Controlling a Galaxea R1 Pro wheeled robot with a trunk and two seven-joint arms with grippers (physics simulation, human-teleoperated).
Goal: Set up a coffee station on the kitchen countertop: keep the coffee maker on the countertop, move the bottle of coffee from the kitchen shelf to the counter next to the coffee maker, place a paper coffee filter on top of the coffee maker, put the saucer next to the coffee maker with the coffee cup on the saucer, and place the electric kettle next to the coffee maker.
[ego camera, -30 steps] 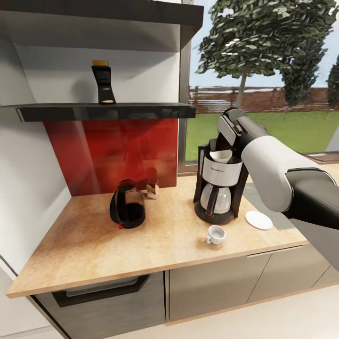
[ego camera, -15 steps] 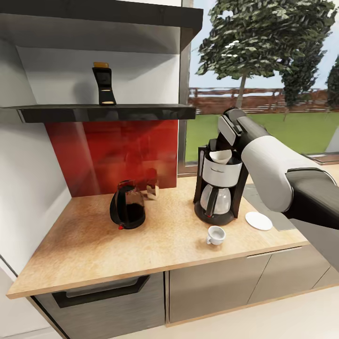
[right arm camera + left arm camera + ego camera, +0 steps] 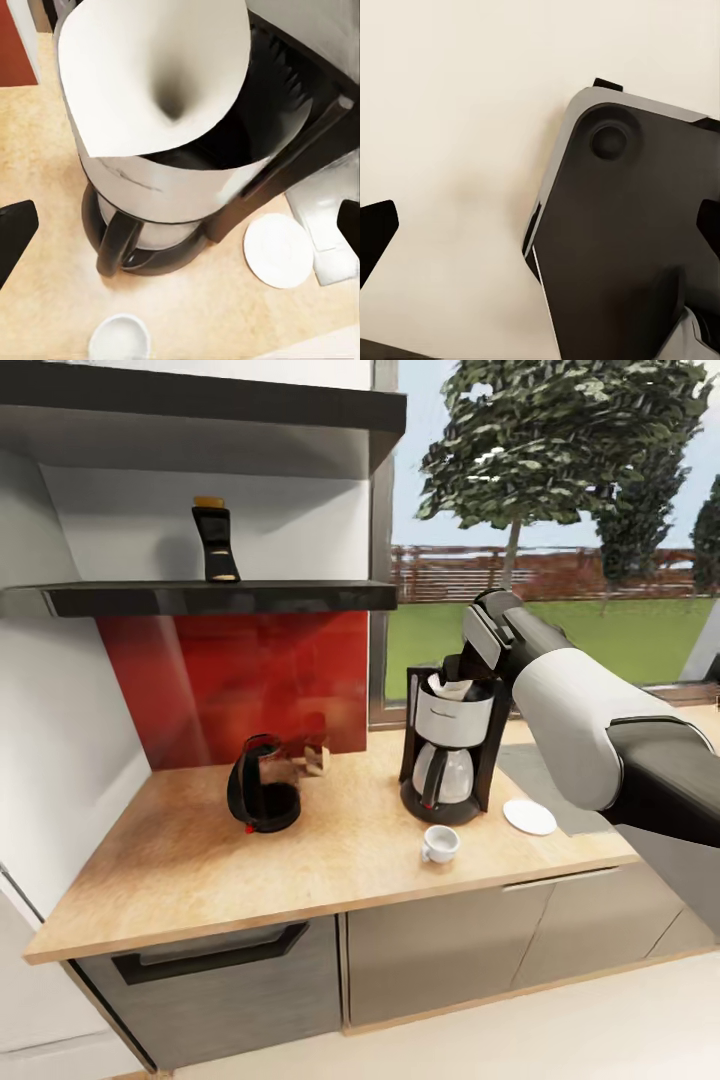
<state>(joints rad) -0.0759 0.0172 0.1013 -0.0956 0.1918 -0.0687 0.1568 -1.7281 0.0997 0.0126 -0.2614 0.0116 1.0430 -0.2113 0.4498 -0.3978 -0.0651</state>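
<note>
The black coffee maker (image 3: 447, 745) stands on the light-wood kitchen countertop (image 3: 330, 860), and the white paper coffee filter (image 3: 452, 687) rests in its top. In the right wrist view my right gripper (image 3: 180, 229) hovers open above the filter (image 3: 154, 75), its fingers wide apart. The coffee cup (image 3: 439, 843) sits in front of the maker, apart from the saucer (image 3: 530, 817) to its right. The dark electric kettle (image 3: 262, 798) stands to the left. The bottle of coffee (image 3: 214, 540) stands on the black kitchen shelf (image 3: 200, 598). My left gripper (image 3: 540, 232) hangs open over the pale floor.
A small tan-and-silver shaker (image 3: 315, 758) stands by the red backsplash behind the kettle. A grey sink area (image 3: 545, 785) lies right of the maker, under my right arm (image 3: 570, 710). An upper black board (image 3: 200, 400) hangs above the shelf. A window is behind.
The whole head view has shifted: counter things now sit further left and look smaller, so the camera moved back. The maker stands slightly further from my right wrist. The filter stays on the maker.
</note>
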